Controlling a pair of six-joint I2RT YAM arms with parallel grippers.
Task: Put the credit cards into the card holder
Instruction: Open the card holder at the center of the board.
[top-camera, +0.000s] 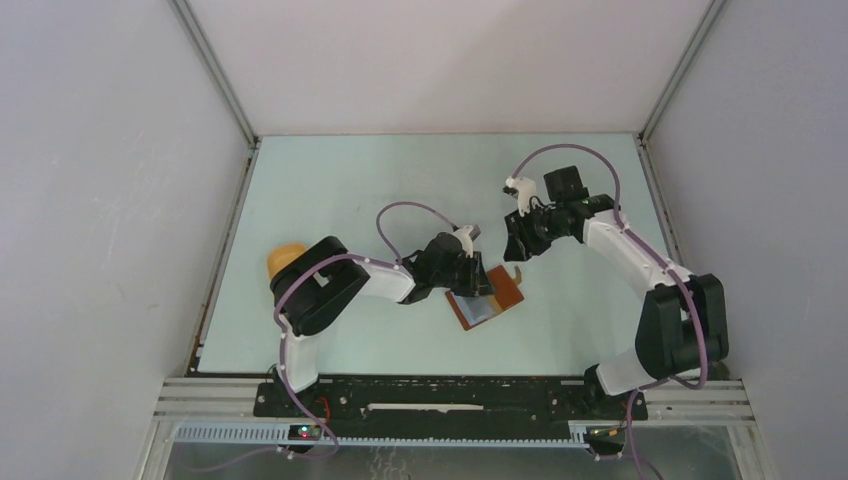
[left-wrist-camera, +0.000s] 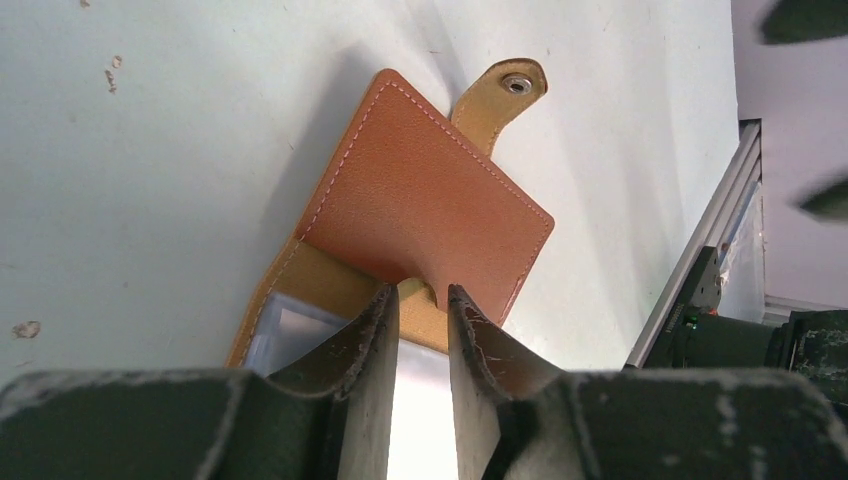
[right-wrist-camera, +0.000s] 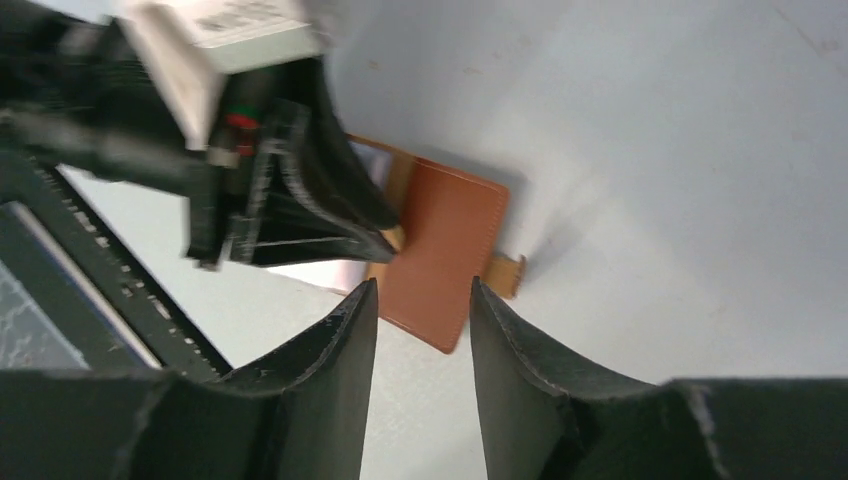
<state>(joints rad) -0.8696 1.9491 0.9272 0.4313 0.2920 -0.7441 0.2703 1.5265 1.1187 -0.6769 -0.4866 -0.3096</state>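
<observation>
The card holder (top-camera: 497, 290) lies open on the table, its brown flap (left-wrist-camera: 430, 215) raised and its snap strap (left-wrist-camera: 515, 84) pointing away. My left gripper (top-camera: 474, 284) is down on its inner side, fingers a narrow gap apart (left-wrist-camera: 422, 292), tips at the fold. A pale flat surface (left-wrist-camera: 290, 335) shows in the inner pocket and between the fingers; I cannot tell card from clear sleeve. My right gripper (top-camera: 518, 250) hovers open and empty just behind the card holder (right-wrist-camera: 440, 250), which shows beyond its tips (right-wrist-camera: 423, 285). My left gripper (right-wrist-camera: 385, 235) shows there too.
An orange-yellow oval tray (top-camera: 284, 258) sits at the left, partly hidden behind the left arm. The metal frame rail (left-wrist-camera: 700, 260) runs along the table's near edge. Grey walls enclose the table on three sides.
</observation>
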